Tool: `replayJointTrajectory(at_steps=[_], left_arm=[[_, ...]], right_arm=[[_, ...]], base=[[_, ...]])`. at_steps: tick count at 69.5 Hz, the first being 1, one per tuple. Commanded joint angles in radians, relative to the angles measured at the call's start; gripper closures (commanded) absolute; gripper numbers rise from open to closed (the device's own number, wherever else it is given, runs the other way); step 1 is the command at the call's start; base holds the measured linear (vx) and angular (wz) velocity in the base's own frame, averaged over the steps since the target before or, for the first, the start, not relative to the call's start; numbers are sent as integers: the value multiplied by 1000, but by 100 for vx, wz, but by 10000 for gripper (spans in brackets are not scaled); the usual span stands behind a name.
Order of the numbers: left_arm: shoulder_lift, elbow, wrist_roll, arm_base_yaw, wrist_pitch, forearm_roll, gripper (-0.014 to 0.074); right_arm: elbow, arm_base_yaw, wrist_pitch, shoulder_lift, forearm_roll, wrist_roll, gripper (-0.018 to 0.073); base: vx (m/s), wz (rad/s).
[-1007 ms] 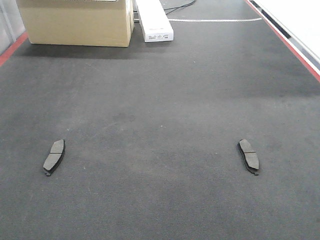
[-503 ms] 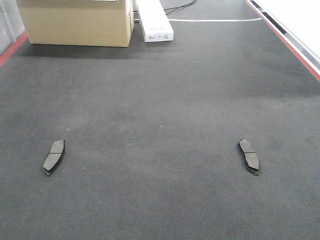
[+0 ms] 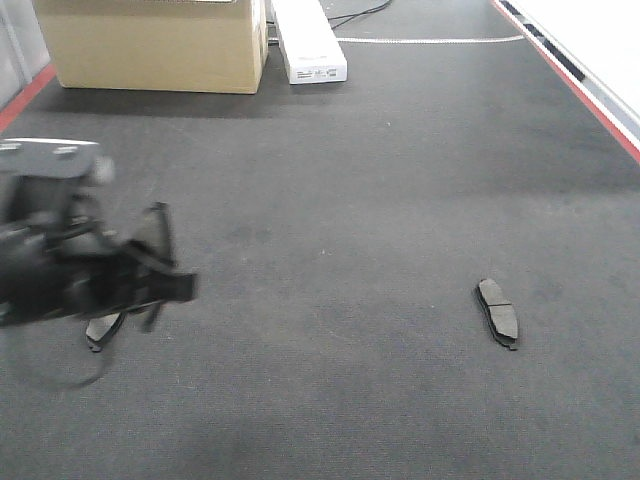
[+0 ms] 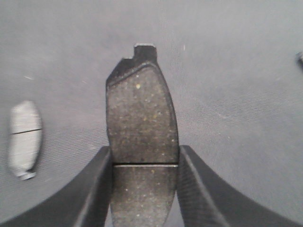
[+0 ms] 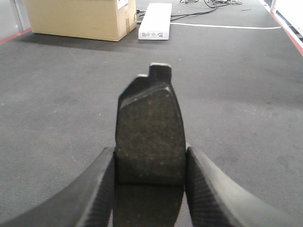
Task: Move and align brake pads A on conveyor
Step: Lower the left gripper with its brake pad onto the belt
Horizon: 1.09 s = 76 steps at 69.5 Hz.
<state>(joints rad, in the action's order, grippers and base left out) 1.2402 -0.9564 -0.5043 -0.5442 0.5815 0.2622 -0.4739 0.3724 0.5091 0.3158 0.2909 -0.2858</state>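
The conveyor (image 3: 330,200) is a wide charcoal belt. In the left wrist view my left gripper (image 4: 144,158) is shut on a brake pad A (image 4: 141,118), pinching its sides at the middle groove. Another pad (image 4: 24,138) lies on the belt to its left. In the right wrist view my right gripper (image 5: 150,158) is shut on a further pad (image 5: 150,132), held above the belt. In the front view the blurred left arm (image 3: 60,270) hangs over a lying pad (image 3: 100,328) and partly hides it. One more pad (image 3: 498,312) lies at the right. The right gripper is outside the front view.
A cardboard box (image 3: 150,45) and a long white box (image 3: 308,42) stand at the belt's far end, with cables behind them. Red edge strips (image 3: 575,85) run along both sides of the belt.
The left arm has swung into the front view from the left, carrying a pad, and now covers part of the left lying pad. Both pads on the belt stay put.
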Motion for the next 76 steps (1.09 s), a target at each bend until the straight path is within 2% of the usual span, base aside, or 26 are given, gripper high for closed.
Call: replayJointTrajectory(at_steps=[1, 23, 32, 37, 51, 76], left_arm=[[99, -94, -10, -4, -51, -30, 592], [380, -202, -24, 4, -15, -163, 586], [449, -230, -115, 29, 17, -160, 575], [472, -246, -140, 40, 14, -160, 568], [535, -314, -110, 39, 30, -160, 528], [668, -470, -107, 56, 171, -104, 437]], right_arm=[[-32, 0, -88, 6, 21, 4, 564], [-32, 0, -88, 6, 21, 4, 564], [-32, 0, -88, 6, 21, 4, 564], [-32, 0, -88, 6, 21, 4, 564], [-32, 0, -88, 6, 21, 4, 564], [-32, 0, -88, 6, 21, 4, 564]], base=[[0, 0], [0, 0], [0, 0], [0, 0], [0, 0], [0, 0]])
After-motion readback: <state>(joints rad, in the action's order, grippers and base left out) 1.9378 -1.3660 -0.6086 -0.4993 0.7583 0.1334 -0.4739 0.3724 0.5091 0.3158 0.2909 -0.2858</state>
